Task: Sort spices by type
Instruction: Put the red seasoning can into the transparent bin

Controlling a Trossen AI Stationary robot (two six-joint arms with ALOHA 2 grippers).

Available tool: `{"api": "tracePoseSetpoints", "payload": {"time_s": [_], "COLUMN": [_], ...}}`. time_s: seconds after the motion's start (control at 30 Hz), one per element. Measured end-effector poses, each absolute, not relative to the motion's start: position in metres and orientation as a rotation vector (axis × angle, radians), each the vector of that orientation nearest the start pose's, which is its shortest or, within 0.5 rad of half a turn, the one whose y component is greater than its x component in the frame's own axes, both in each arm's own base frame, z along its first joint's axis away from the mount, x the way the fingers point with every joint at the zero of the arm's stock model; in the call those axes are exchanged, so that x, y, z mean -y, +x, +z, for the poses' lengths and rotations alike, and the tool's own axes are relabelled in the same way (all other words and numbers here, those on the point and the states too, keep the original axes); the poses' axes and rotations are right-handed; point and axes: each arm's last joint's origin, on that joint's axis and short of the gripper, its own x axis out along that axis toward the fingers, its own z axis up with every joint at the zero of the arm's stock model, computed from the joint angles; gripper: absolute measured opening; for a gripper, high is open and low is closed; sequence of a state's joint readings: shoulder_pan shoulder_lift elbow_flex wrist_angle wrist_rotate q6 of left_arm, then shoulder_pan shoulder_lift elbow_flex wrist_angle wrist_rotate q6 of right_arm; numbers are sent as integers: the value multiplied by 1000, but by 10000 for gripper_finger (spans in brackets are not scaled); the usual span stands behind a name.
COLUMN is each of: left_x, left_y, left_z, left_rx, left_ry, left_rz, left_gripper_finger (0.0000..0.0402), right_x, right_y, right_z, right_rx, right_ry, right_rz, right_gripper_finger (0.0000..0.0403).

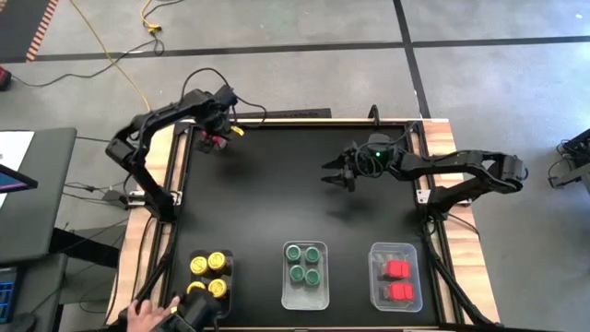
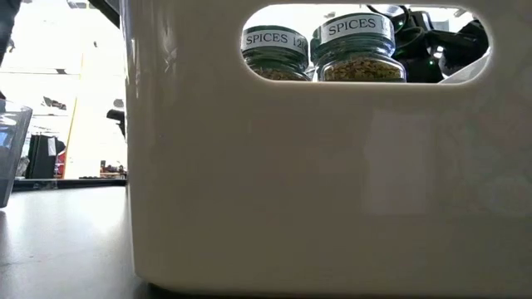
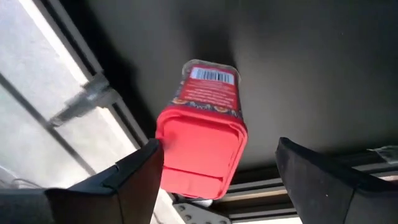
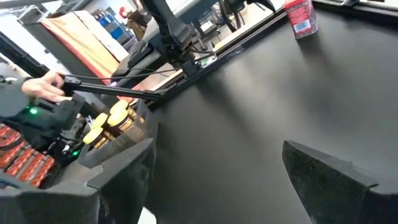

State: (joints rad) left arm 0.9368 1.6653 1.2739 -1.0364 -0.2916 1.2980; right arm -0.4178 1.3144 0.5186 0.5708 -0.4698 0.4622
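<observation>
At the far left corner of the black table, the left gripper has its fingers spread around a red-lidded spice jar, one finger touching the lid. The right gripper hovers mid-table, fingers wide apart. Near trays hold the sorted jars.

Matt black table top; smooth glossy red plastic lid; clear plastic right tray; pale wooden table edge.

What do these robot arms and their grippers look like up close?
Both are slim, dark, jointed arms trailing black cables. The left gripper and right gripper each end in two broad, matte black, wedge-shaped fingers. A small green light glows near the right arm's wrist.
</observation>
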Motion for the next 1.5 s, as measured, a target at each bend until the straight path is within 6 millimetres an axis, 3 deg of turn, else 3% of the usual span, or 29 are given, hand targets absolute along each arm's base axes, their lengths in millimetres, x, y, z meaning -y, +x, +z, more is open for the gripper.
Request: {"api": "tracePoseSetpoints", "payload": {"time_s": [0.5,0.77,0.93,1.17,1.37,1.5], "left_x": [-270,-266,-259,-233,-201,-174], "left_y": [165,172,181,212,257,284], "left_z": [213,213,213,221,248,266], "left_rx": [-1837,-1847,-1859,-1837,-1702,-1601], "left_ry": [412,424,444,419,424,449], "left_rz": [-70,-50,-47,18,152,154], "left_gripper_finger": [294,220,214,214,214,214], "right_x": [92,92,92,92,92,92], "right_y": [242,242,242,242,242,242], "right_z": [204,204,204,204,204,203], "right_rx": [-222,-221,-221,-221,-223,-234], "right_ry": [572,590,590,605,628,667], "right_rz": [0,-3,-5,-6,-4,3], "right_gripper_finger": [378,378,378,378,378,378]}}
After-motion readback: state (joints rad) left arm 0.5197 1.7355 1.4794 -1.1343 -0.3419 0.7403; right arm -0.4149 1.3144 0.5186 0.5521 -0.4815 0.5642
